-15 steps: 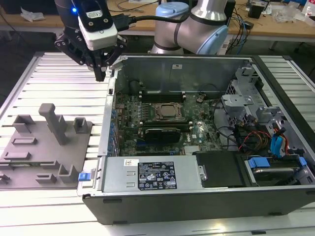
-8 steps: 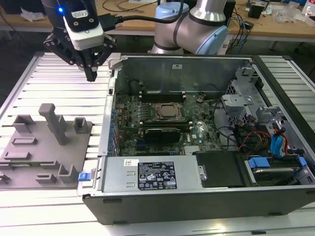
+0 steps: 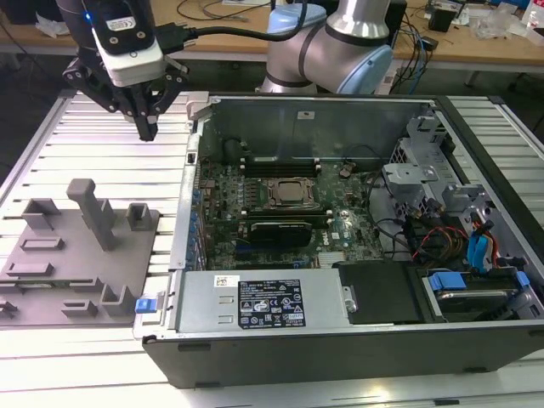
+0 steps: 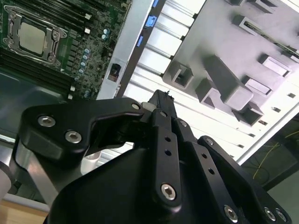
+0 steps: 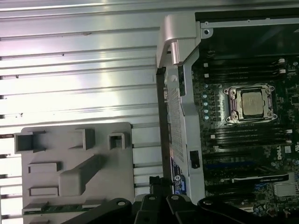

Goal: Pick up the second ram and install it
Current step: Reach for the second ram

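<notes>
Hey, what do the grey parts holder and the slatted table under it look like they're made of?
The grey parts holder looks like matte plastic, perhaps moulded or printed: it is an even dull grey with soft edges and no glare. The slatted table looks like bare aluminium with a satin finish: it is ribbed and silver, with bright streaky reflections.

The fixture tray (image 3: 51, 263) is sitting by the table's (image 3: 51, 144) edge on the exterior view's left. The open computer case (image 3: 340, 340) is lying just beside it on the right, with the motherboard (image 3: 280, 229) inside. The gripper (image 3: 149, 132) is hanging above the table behind the tray, near the case's far corner.
</notes>
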You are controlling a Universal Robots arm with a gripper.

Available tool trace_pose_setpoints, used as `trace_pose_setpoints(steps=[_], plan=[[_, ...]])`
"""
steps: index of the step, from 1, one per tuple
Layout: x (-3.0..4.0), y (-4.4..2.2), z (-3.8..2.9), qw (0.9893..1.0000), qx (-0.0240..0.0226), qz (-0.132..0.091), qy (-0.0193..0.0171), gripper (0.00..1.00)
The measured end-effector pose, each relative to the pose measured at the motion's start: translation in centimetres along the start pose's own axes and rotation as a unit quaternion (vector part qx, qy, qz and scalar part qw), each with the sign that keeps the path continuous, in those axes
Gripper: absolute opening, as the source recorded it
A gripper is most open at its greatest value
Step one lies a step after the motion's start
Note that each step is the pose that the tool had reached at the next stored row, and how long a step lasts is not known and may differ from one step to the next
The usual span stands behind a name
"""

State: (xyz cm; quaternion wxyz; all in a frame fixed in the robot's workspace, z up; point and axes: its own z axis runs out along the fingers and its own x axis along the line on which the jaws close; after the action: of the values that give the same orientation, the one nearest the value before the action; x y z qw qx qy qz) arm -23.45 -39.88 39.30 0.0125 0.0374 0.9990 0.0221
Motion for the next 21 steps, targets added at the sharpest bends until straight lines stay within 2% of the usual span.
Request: trace_pose_setpoints(steps=[6,9,15,19,21], plan=[[1.17,-0.09,-0.02,1.0000,0.0000,0.000,0.0000,0.11],[2.01,-0.15,-0.03,1.0000,0.0000,0.000,0.0000,0.11],[2.94,-0.22,-0.04,1.0000,0.0000,0.000,0.0000,0.11],[4.61,-0.35,-0.06,1.0000,0.0000,0.000,0.0000,0.11],[5.11,-0.39,-0.06,1.0000,0.0000,0.000,0.0000,0.11]])
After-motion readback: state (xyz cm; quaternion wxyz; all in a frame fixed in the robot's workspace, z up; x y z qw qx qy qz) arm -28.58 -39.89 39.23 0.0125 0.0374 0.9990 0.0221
